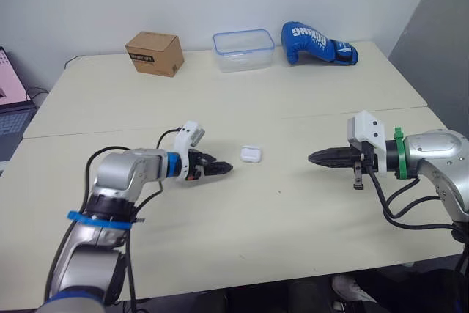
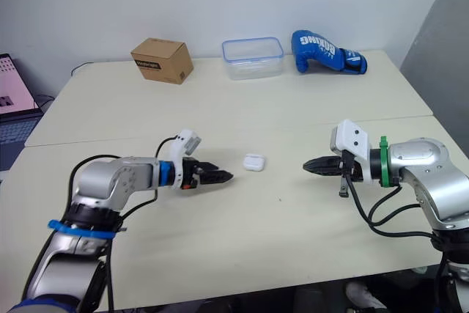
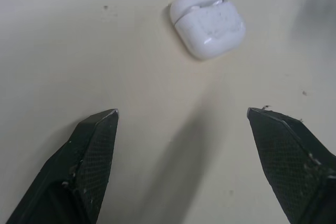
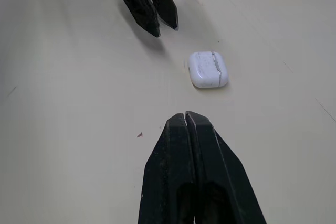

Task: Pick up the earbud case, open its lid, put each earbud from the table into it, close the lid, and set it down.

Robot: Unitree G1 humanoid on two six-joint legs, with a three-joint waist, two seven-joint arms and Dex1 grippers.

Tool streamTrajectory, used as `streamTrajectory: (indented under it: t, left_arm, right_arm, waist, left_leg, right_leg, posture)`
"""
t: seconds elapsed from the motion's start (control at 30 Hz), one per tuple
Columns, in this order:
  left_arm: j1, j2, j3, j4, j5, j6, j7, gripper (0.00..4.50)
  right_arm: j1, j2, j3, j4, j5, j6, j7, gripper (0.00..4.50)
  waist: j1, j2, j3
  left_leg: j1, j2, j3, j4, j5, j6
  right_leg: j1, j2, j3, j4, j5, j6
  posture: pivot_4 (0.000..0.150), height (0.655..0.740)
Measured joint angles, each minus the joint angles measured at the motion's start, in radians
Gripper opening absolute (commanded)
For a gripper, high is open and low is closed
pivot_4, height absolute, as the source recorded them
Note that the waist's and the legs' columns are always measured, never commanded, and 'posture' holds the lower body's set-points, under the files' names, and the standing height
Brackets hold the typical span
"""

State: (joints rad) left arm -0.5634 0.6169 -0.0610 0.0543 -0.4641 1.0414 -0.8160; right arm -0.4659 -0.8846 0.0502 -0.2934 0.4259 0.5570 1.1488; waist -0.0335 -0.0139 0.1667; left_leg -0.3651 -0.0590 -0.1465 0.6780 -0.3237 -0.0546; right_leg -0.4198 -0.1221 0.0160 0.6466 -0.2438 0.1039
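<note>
L wrist cam: L gripper (image 3: 182, 111) fingers spread. R wrist cam: R gripper (image 4: 185, 115) pinched together. Shut case (image 1: 250, 154) at L's 2 o'clock, open table (image 1: 293, 240) around.

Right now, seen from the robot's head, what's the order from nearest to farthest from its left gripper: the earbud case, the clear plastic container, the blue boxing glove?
1. The earbud case, on the table just beyond the left gripper, toward the middle.
2. The plastic container, at the far edge, roughly centre.
3. The boxing glove, at the far edge too, further to the right.
</note>
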Motion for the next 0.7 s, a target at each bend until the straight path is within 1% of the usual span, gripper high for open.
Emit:
streamTrajectory:
  t: [0.1, 0.17, 0.27, 0.47, 0.57, 0.7]
  left_arm:
    - [0.121, 0.029, 0.055, -0.111, -0.004, -0.053, 0.002, 4.11]
    - [0.227, 0.022, 0.112, -0.190, -0.008, -0.144, 0.000, 4.11]
    - [0.323, 0.005, 0.170, -0.278, -0.017, -0.232, 0.009, 4.11]
    - [0.483, -0.051, 0.263, -0.381, -0.026, -0.349, 0.072, 4.11]
    - [0.560, -0.070, 0.278, -0.419, -0.021, -0.403, 0.098, 4.11]
    - [0.630, -0.086, 0.284, -0.438, 0.004, -0.495, 0.117, 4.11]
  right_arm:
    - [0.044, 0.021, -0.019, -0.048, 0.035, 0.016, -0.021, 0.00]
    - [0.078, 0.030, -0.036, -0.087, 0.061, 0.034, -0.046, 0.00]
    - [0.122, 0.034, -0.059, -0.150, 0.085, 0.057, -0.079, 0.00]
    - [0.210, 0.050, -0.091, -0.252, 0.146, 0.108, -0.148, 0.00]
    - [0.263, 0.062, -0.092, -0.278, 0.145, 0.105, -0.174, 0.00]
    - [0.285, 0.069, -0.091, -0.279, 0.132, 0.097, -0.206, 0.00]
  waist:
    - [0.001, 0.000, 0.000]
    - [0.006, 0.000, 0.000]
    - [0.012, 0.000, 0.000]
    - [0.025, 0.000, 0.000]
    - [0.028, 0.000, 0.000]
    - [0.029, 0.000, 0.000]
  left_leg:
    - [-0.001, 0.000, 0.000, -0.001, 0.000, 0.000]
    - [-0.001, 0.000, -0.001, 0.000, 0.000, 0.000]
    - [-0.001, 0.000, -0.001, 0.000, 0.000, 0.000]
    - [0.000, 0.000, 0.000, 0.000, 0.000, 0.000]
    - [0.000, 0.000, 0.001, 0.000, 0.000, 0.000]
    - [0.001, 0.000, 0.001, 0.000, 0.000, 0.001]
  right_leg:
    - [0.000, 0.000, 0.000, -0.001, 0.000, 0.000]
    - [0.000, -0.001, 0.000, -0.001, 0.000, 0.000]
    - [0.001, -0.001, 0.000, -0.001, 0.000, 0.000]
    - [0.001, 0.000, 0.000, -0.001, 0.000, 0.000]
    - [0.001, -0.001, 0.000, -0.001, 0.000, 0.000]
    - [0.002, 0.000, 0.000, 0.000, 0.000, 0.000]
  posture:
    - [0.150, 0.7307]
    - [0.150, 0.7307]
    - [0.150, 0.7307]
    - [0.150, 0.7307]
    - [0.150, 0.7307]
    - [0.150, 0.7307]
